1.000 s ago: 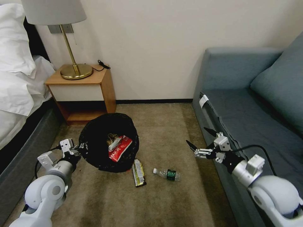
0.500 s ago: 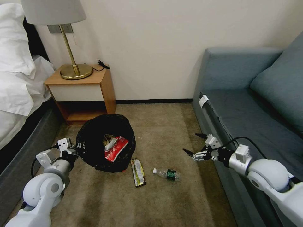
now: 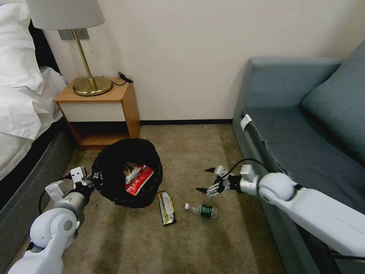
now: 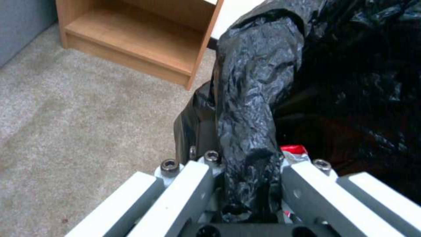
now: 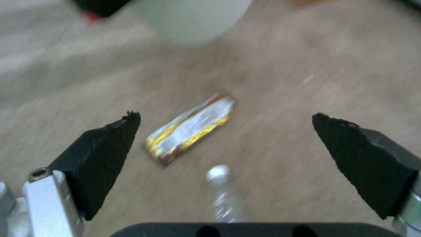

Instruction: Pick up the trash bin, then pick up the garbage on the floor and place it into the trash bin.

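Two pieces, your bottle (image 3: 201,210) and wrapper (image 3: 166,207), lie just below the wide-open right gripper (image 3: 205,179); the left gripper (image 3: 96,178) pinches the trash bin (image 3: 114,167) rim, its contents partly hidden.

- trash bin (image 3: 114,171): glossy, wrinkled black plastic;
- wrapper (image 3: 166,207): shiny gold-printed foil;
- bottle (image 3: 201,210): clear plastic;
- nightstand (image 3: 99,110): smooth wood;
- carpet (image 3: 197,152): rough, matt pile

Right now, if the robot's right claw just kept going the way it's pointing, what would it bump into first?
Probably the trash bin: the open right gripper points left toward it, over the small clear bottle on the carpet, with the gold-printed wrapper just beyond. Depth is hard to judge.
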Robot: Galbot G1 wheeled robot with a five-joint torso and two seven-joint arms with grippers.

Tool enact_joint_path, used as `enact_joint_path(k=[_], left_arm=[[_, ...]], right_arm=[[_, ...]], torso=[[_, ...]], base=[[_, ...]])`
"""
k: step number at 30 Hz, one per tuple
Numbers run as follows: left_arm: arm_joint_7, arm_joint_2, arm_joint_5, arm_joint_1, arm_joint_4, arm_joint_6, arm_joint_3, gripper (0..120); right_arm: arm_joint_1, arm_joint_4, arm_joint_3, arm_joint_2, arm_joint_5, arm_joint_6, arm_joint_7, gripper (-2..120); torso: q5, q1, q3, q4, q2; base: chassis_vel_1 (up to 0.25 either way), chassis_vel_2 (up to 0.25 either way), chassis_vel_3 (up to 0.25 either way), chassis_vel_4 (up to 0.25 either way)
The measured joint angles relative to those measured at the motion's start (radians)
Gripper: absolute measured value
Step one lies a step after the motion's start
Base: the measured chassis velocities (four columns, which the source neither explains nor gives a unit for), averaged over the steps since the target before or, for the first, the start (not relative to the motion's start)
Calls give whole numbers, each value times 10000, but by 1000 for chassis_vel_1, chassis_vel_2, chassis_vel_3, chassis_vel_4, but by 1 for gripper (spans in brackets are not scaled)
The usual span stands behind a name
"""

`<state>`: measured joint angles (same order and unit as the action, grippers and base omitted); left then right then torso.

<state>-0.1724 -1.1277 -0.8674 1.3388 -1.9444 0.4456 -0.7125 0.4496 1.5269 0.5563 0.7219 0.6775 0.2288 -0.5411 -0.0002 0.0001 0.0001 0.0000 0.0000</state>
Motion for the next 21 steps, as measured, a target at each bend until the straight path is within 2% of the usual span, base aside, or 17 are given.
enact_joint_path(k=[1, 5, 11, 14, 21], left_arm=[[0, 0, 0, 0, 0, 0, 0, 2], [89, 12, 1, 17, 130, -83, -74, 2], [118, 33, -34, -67, 188, -112, -88, 2], [125, 36, -45, -85, 190, -115, -89, 2], [180, 86, -91, -154, 257, -143, -95, 2]], right_arm=[[0, 0, 0, 0, 0, 0, 0, 100], [-870, -1198, 934, 460, 111, 36, -1262, 100], [-1804, -2193, 1774, 875, 181, 157, -2163, 100], [-1890, -2476, 1890, 995, 172, 149, -2359, 100], [-1954, -4067, 2209, 1684, -154, -17, -3095, 100]], torso=[[0, 0, 0, 0, 0], [2, 0, 1, 1, 0], [-2, 0, -1, 0, 0], [-2, 0, 0, 1, 0], [3, 0, 0, -1, 0]], base=[[0, 0, 0, 0], [0, 0, 0, 0], [0, 0, 0, 0], [0, 0, 0, 0], [0, 0, 0, 0]])
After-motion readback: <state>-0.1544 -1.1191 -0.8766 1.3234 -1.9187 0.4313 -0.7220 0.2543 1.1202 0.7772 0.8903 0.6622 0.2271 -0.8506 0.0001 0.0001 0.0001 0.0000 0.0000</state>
